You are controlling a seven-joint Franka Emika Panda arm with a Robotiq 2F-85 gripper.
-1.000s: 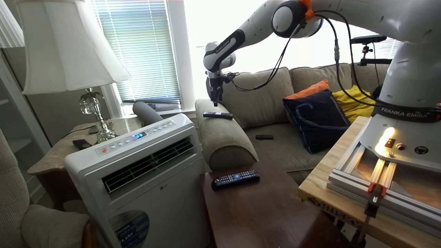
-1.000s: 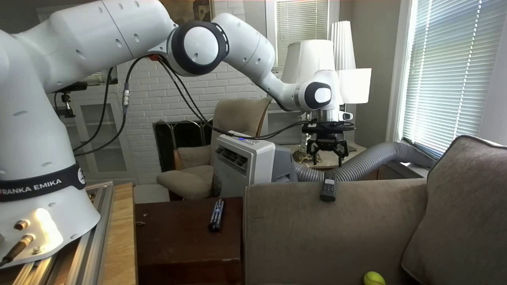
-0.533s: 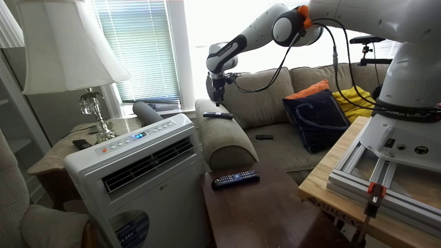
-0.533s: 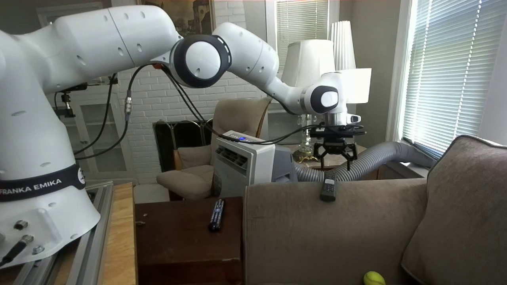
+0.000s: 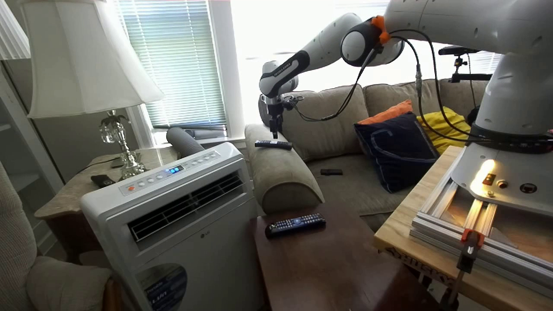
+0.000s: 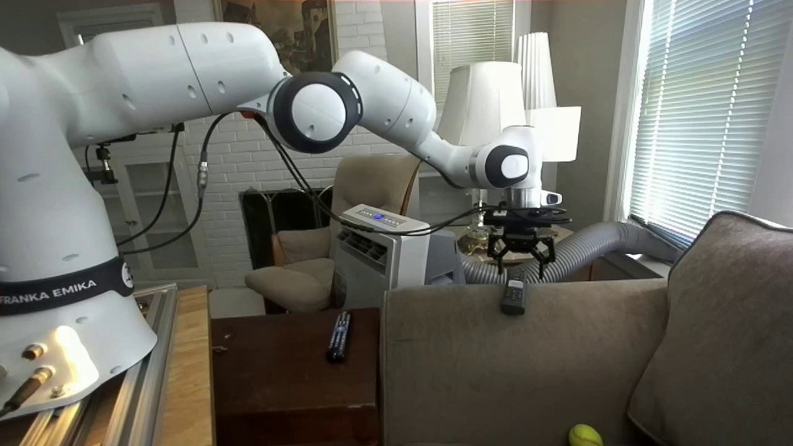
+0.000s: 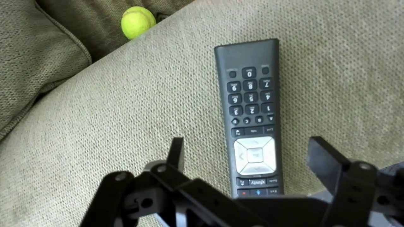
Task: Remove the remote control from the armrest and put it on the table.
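The remote control (image 5: 273, 144) lies on top of the tan armrest (image 5: 283, 175). It also shows in an exterior view (image 6: 513, 294) and lengthwise in the wrist view (image 7: 249, 104), dark with a silver pad. Its near end is hidden behind the gripper body there. My gripper (image 5: 275, 134) hangs pointing down just above the remote. In the wrist view my gripper (image 7: 249, 151) is open, with a finger on each side of the remote and a gap to both edges. The dark-brown table (image 5: 319, 268) stands by the armrest's front end, also in an exterior view (image 6: 279, 384).
A remote with bluish buttons (image 5: 296, 225) lies on the table. A white air conditioner (image 5: 207, 255) stands beside armrest and table, its grey hose (image 6: 576, 251) behind the armrest. A dark slim object (image 5: 331, 172) and a tennis ball (image 7: 138, 22) lie on the seat.
My gripper has come lower toward the remote, after a small shift to the right in both exterior views. It stays open. The remote has not moved.
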